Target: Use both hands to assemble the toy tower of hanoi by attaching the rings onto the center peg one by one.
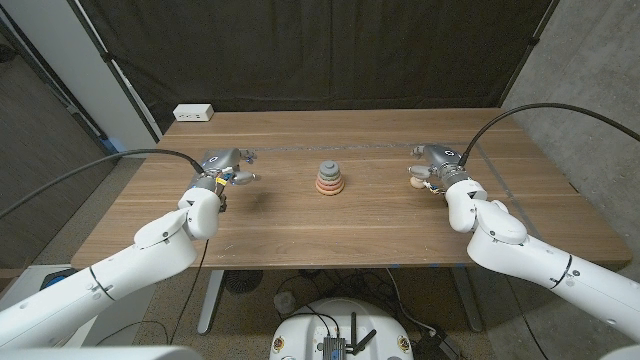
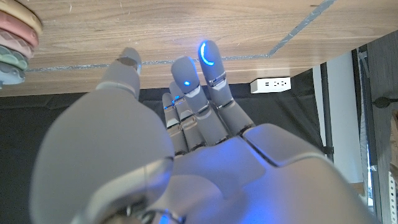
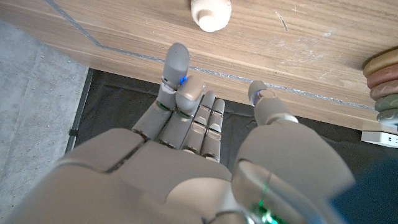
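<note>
Tower of hanoi (image 1: 330,180): stacked rings in muted pink, tan, green and grey, topped by a grey knob, standing mid-table, well apart from both hands and roughly halfway between them. Judged nearly complete: several rings already on the peg, one small cream piece (image 1: 417,181) lying loose on the table just beside the right hand, probably the last to go on, though too small to tell whether a ring or a cap. Left to right. Left hand (image 1: 222,170): holding nothing, fingers apart and reaching forward over the wood, blue lights glowing on the fingertips (image 2: 209,57) in the left wrist view, stack edge (image 2: 15,43) off to the thumb side. Tower next, rings smooth, rounded, matte, like soft plastic or painted wood, wider low down and narrowing upward. Right hand (image 1: 438,165): likewise released, fingers spread and extended, nothing grasped; cream piece (image 3: 211,14) lying just beyond the fingertips in the right wrist view, pale, rounded, smooth, with a pale knob at its end; stack edge (image 3: 382,84) off to the thumb side. Wooden table (image 1: 300,230): warm brown grain, flat, faint seam lines across it, a few light scratches. White power strip (image 1: 193,113) at the far edge beyond the left hand.
</note>
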You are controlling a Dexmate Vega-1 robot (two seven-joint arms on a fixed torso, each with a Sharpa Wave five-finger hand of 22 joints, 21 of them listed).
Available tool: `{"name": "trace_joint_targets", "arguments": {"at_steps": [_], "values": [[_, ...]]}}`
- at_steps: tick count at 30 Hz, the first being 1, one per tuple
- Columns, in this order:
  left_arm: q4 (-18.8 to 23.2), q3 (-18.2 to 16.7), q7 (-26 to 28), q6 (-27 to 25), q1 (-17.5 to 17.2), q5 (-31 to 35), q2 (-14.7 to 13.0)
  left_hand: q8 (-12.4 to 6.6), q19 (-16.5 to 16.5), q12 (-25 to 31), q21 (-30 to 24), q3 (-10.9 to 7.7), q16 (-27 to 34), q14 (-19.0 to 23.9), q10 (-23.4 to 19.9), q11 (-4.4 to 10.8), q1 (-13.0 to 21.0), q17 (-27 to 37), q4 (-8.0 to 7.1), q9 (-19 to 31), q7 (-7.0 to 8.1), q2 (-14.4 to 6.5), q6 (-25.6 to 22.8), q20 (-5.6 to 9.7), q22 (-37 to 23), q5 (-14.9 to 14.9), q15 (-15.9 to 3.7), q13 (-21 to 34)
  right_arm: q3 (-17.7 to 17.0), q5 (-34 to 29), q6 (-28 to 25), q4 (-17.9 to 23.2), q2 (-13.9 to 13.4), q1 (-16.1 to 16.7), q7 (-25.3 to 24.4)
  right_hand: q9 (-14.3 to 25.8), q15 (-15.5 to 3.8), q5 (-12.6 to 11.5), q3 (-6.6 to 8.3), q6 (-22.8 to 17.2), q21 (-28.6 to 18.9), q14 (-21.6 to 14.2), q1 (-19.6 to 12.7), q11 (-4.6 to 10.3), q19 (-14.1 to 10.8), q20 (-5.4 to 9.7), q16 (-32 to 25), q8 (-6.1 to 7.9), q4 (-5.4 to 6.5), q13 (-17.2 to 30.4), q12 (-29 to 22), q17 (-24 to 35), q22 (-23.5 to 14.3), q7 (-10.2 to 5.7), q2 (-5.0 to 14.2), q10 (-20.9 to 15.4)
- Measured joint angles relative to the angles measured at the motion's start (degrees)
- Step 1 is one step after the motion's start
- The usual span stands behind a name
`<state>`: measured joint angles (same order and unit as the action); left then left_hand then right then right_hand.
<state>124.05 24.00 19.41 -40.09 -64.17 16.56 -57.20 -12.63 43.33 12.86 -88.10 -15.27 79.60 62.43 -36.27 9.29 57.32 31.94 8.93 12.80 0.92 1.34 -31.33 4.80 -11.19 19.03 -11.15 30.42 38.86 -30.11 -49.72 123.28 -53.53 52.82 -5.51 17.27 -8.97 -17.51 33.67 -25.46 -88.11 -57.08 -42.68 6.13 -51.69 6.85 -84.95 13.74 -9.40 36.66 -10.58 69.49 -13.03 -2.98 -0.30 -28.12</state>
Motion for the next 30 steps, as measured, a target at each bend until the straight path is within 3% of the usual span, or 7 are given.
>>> {"name": "trace_joint_targets", "arguments": {"at_steps": [8,30], "values": [[0.3,-0.5,0.4,-0.1,-0.3,-0.5,-0.6,0.00,0.0,0.0,0.0,0.00,0.0,0.0,-0.1,-0.07,0.0,0.1,0.00,0.0,-0.02,0.0,-0.2,0.00,0.0,0.1,0.00,0.0,2.6,-1.2,-3.0,0.2,-0.5,-2.5,3.9,0.0,0.37,0.0,0.00,2.4,0.1,0.8,0.6,-0.19,0.7,0.10,0.7,-1.05,0.00,-0.3,0.0,-0.4,0.3,0.33,-0.60,1.3],[1.4,-1.2,1.1,-1.4,-0.5,-0.8,-1.8,0.00,0.0,0.0,0.0,-0.48,0.0,0.0,-0.7,-0.07,-0.8,0.6,0.01,0.1,-0.03,-0.8,-0.8,0.00,0.3,0.1,0.00,0.3,8.3,-2.4,-8.1,-3.3,0.3,-8.7,10.4,-0.3,1.09,0.0,-0.25,3.5,0.5,2.3,-0.2,-0.70,1.4,-0.20,2.5,-1.27,-0.25,-1.1,0.0,-1.3,0.8,0.64,-1.36,3.2]]}}
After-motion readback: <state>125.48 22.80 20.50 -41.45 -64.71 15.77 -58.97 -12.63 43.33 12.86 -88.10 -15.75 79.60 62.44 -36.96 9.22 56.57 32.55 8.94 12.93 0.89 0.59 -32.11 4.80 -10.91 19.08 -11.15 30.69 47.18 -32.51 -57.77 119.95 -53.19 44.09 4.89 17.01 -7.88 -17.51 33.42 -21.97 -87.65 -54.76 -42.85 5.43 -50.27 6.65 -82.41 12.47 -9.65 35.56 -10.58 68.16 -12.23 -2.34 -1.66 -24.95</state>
